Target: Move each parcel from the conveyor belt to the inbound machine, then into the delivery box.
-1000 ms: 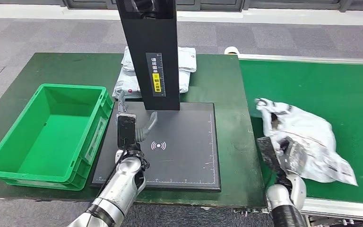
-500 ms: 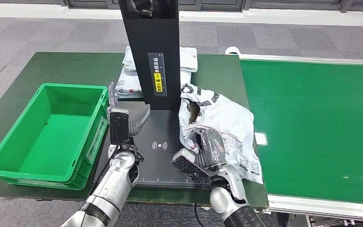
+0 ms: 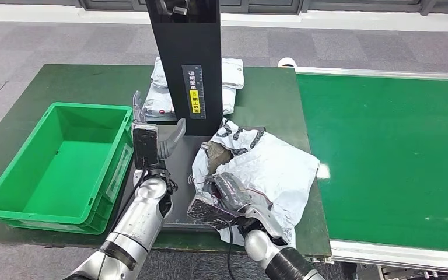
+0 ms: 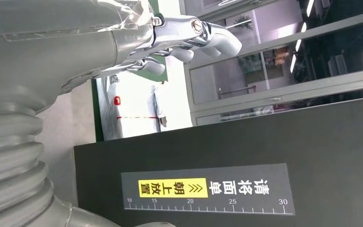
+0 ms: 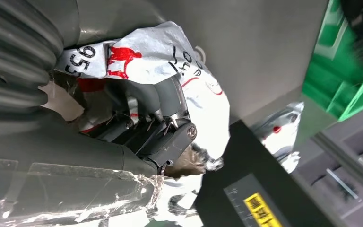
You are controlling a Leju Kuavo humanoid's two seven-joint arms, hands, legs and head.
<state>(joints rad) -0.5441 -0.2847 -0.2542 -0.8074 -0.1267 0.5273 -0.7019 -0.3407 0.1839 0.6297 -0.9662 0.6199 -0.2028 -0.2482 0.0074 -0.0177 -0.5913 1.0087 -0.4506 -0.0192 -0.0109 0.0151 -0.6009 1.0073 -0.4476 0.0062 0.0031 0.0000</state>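
Right hand (image 3: 224, 201) grips a crumpled white parcel (image 3: 268, 169) lying on the inbound machine's black plate (image 3: 181, 166), just beside its column (image 3: 189, 64). Left hand (image 3: 151, 137) hovers spread and empty between that column and the green box (image 3: 11, 192).

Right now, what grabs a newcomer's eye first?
The crumpled white parcel, held by the right hand over the black scanner pad. Behind it rises the scanner's black column with a yellow label; left of the pad sits a green box, the left hand raised beside it.
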